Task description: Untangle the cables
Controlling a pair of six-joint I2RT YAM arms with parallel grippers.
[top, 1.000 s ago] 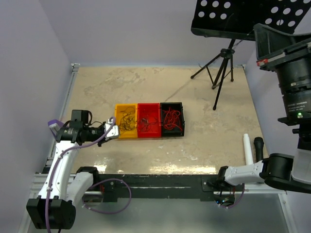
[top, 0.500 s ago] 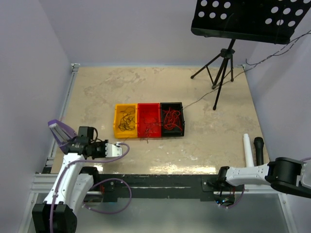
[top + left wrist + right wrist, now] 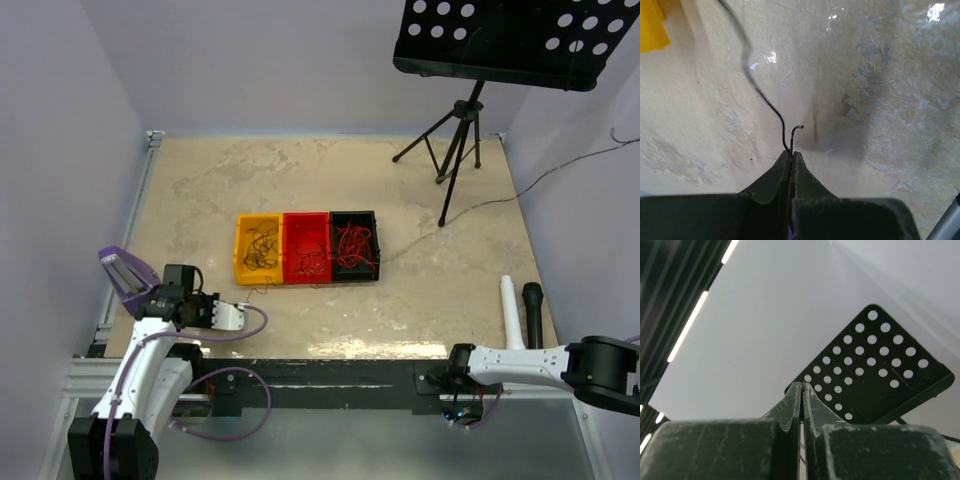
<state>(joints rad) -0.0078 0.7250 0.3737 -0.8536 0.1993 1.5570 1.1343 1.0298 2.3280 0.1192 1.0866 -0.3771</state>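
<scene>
Pulled back from the bins (image 3: 306,280), left gripper (image 3: 791,156) pinches a seemingly light, springy wire (image 3: 758,87) near its end; right gripper (image 3: 801,390) closed, holding a thin cable.

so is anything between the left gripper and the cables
Nothing visible does. The left gripper is already shut on one thin black cable, pinched at its tips above the table. The cable trails off toward the yellow bin.

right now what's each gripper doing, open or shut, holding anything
left gripper: shut on a thin black cable
right gripper: shut on a thin cable
</scene>
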